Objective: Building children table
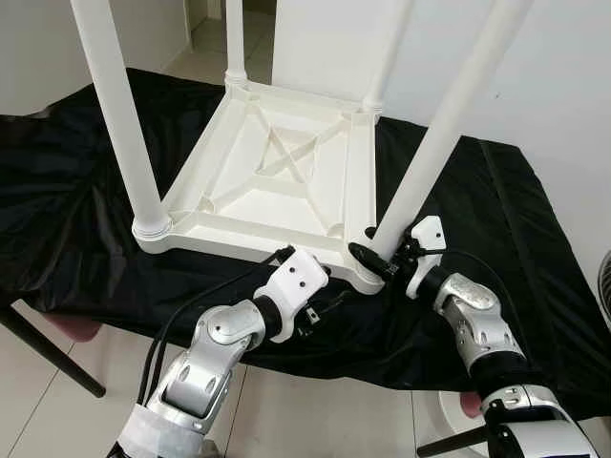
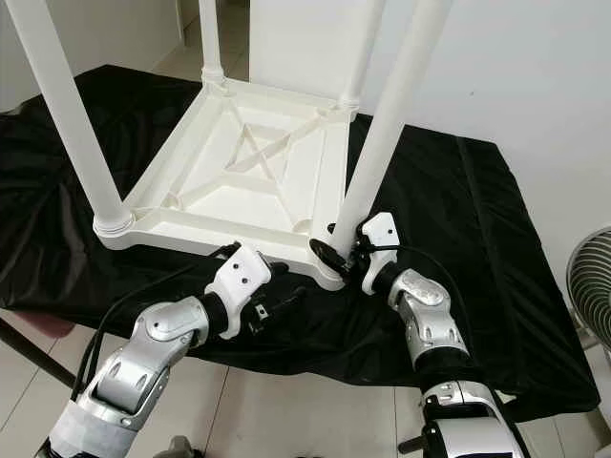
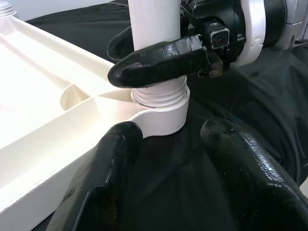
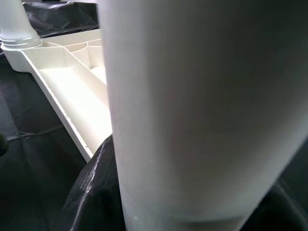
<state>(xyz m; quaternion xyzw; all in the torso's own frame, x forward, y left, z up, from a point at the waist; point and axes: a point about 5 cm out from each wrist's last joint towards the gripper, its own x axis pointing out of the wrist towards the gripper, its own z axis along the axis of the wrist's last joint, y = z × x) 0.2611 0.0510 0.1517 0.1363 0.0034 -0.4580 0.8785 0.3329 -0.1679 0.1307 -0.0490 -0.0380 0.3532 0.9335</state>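
Note:
A white children's table (image 1: 277, 172) lies upside down on a black cloth, its four legs pointing up. My right gripper (image 1: 374, 260) is shut on the near right leg (image 1: 449, 114) just above its threaded base; one finger (image 3: 159, 60) wraps across the leg. That leg (image 4: 192, 110) stands close up in the right wrist view. My left gripper (image 2: 279, 301) hovers low over the cloth beside the same corner socket (image 3: 161, 113). It is open, with nothing between its fingers (image 3: 240, 168).
The black cloth (image 1: 76, 191) covers a work table whose front edge runs just under my arms. A dark support leg (image 1: 48, 353) slants across the tiled floor at the left. A fan (image 2: 587, 277) stands at the right, near a white wall.

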